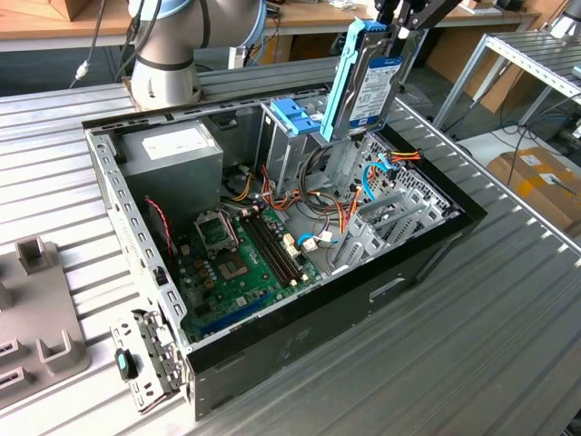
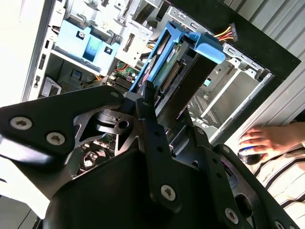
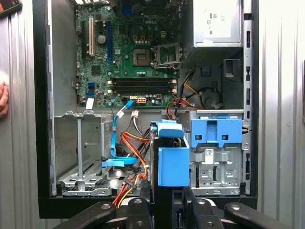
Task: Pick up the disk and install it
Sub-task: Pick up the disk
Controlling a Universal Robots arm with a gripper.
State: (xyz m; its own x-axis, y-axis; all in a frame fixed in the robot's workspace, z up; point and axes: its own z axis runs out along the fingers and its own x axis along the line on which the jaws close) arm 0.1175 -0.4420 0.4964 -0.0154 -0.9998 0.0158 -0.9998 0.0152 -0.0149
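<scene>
exterior view: you're holding the disk (image 1: pixel 375 86) upright over the case (image 1: pixel 381 292), jaws clamping it; seating it is calling for careful alignment.

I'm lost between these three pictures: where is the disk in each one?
Exterior view: the disk stands upright above the open case, near the picture's top.
Second wrist view: the disk, edge-on, apart from the blue latch.
First wrist view: the disk, end-on, beside the blue latch.
Shared landmark: the blue latch on the drive cage.
</scene>
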